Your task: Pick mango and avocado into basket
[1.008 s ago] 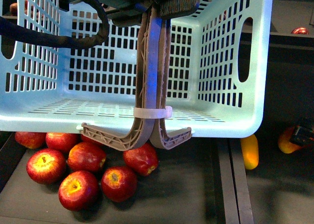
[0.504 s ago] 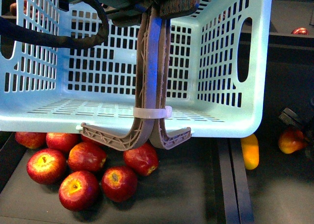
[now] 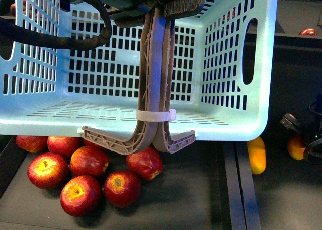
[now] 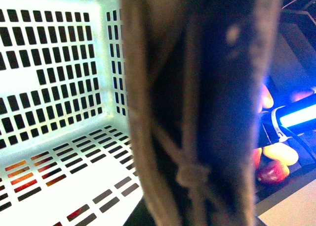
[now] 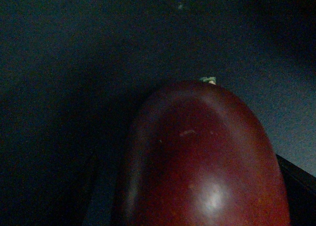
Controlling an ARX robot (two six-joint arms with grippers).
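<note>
Left claw [image 3: 164, 7] clamped on basket [image 3: 226, 64] handle [image 3: 156, 64] above dark surface [image 3: 201, 200]; right claw [image 3: 303, 138] state unclear

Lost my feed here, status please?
Left end effector shut on basket handle, basket aloft, looks empty. Right end effector at mango, grip unclear. Apples below basket.

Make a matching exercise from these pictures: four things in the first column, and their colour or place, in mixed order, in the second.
1. basket
2. apples
3. mango
4. left claw

a. dark red, fills the right wrist view
b. brown-grey, bound with a white zip tie
c. light aqua, slotted walls
d. red, grouped under the basket

Pairs: 1-c, 2-d, 3-a, 4-b
</note>
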